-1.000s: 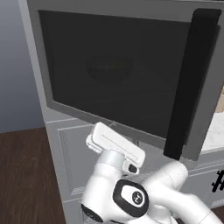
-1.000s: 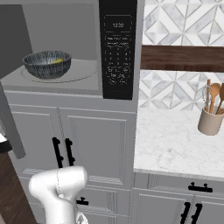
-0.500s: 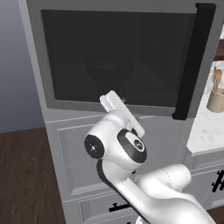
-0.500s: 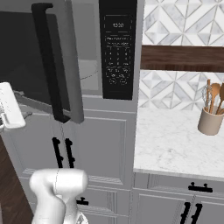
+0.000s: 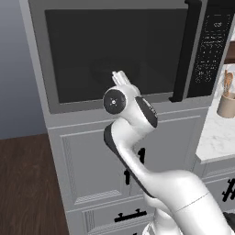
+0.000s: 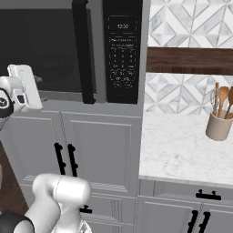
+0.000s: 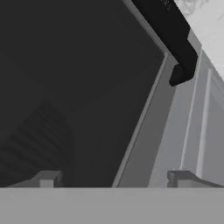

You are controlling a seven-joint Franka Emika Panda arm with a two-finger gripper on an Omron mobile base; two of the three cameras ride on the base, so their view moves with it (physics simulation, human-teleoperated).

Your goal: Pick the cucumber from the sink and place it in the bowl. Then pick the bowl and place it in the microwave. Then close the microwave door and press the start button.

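The microwave door (image 5: 114, 50) stands flush against the microwave (image 6: 54, 107), or very nearly so. Its dark glass (image 7: 74, 78) dims the inside, so the bowl shows only faintly. The black bar handle (image 5: 186, 50) (image 6: 82, 50) (image 7: 175, 39) runs down the door's right edge, beside the black keypad panel (image 5: 209, 46) (image 6: 122, 50). My gripper (image 5: 120, 77) (image 6: 36, 81) (image 7: 113, 178) is open and holds nothing. Its fingertips (image 7: 48, 178) sit right at the lower part of the door, near the glass and the grey frame. The sink is out of view.
Grey cabinet doors (image 6: 100, 150) with black handles sit below the microwave. To the right lie a white marble counter (image 6: 182, 150) and a beige holder with wooden utensils (image 6: 219, 123) (image 5: 226, 98). A dark wood floor (image 5: 23, 183) lies to the left.
The door has swung from wide open to flush against the microwave, with my hand following it. The bowl with the cucumber, seen inside a second ago, is now behind the glass.
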